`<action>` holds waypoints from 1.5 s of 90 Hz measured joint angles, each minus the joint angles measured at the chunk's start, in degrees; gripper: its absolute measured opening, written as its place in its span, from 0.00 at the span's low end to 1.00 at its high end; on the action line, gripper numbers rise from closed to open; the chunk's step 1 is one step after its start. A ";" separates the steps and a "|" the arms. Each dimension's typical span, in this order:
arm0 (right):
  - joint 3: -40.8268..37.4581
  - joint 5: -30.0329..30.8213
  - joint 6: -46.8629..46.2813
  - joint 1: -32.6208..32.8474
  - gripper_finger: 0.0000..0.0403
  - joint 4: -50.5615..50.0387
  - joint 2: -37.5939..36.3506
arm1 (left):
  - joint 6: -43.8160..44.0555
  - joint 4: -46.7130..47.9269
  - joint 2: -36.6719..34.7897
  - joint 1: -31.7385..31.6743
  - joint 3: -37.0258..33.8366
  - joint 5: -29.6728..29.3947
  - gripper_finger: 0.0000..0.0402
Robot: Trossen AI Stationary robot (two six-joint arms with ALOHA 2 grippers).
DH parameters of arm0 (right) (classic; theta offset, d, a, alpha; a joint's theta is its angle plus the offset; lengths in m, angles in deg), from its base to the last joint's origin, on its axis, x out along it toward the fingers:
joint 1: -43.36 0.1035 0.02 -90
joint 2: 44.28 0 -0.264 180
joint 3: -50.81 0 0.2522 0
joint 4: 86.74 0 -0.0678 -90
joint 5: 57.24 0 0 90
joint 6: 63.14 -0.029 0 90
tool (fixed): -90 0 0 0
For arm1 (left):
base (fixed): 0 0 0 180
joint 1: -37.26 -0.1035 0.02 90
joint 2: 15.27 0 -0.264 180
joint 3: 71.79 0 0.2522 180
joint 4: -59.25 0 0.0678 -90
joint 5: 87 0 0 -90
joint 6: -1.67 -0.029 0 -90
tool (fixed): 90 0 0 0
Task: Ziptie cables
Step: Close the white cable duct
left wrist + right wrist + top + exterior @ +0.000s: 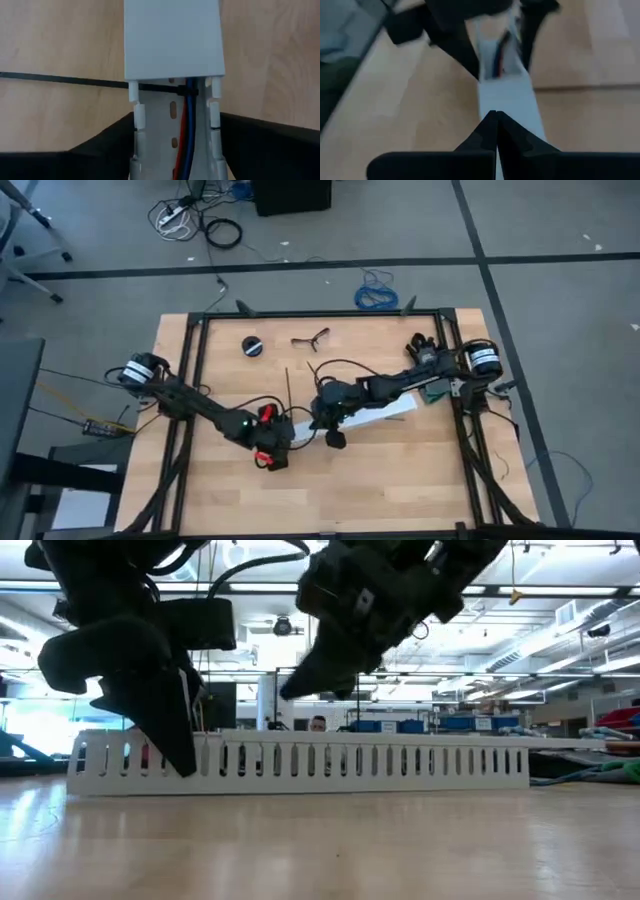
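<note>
cables [187,125]: red, blue and dark wires are seen in the left wrist view, laid lengthwise inside the white slotted duct [375,413], running along its channel and passing under the duct's solid lid [172,37]. A black zip tie [60,80] is seen crossing the duct at right angles at the lid's edge, its head sitting on the wires and its tail lying flat out over the worktop [400,480].
duct axis: in the high view it lies mid-worktop, long axis running across the worktop with the right end angled slightly toward the far edge. In the low view it is seen side-on, resting flat, slots upright.
left gripper [272,442]: arm is stretched from the left edge to the duct's left end, wrist pitched down. Jaws are spread wide, one finger [100,150] on each side of the duct; contact with the walls cannot be told.
right gripper [492,120]: arm is reached in from the right edge, lying along and above the duct, with the gripper over its middle and aimed toward the left gripper. Jaws are pressed together with nothing visibly between them, tips over the lid.
other items: a small black round object [252,346] and a pair of glasses [311,339] lie near the far edge, well apart from the duct.
</note>
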 joint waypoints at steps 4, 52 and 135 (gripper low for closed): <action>-0.07 0.13 -0.03 0.00 0.00 -2.69 -0.37 | 0.00 0.16 0.00 0.00 0.00 0.03 0.59; -2.35 -1.97 -1.48 -1.62 0.00 6.47 4.73 | -1.18 -0.97 0.04 0.02 0.00 0.48 0.59; -2.27 -5.53 -1.21 -1.97 0.00 11.84 6.93 | -0.37 -0.53 0.00 -0.37 -0.02 0.73 0.59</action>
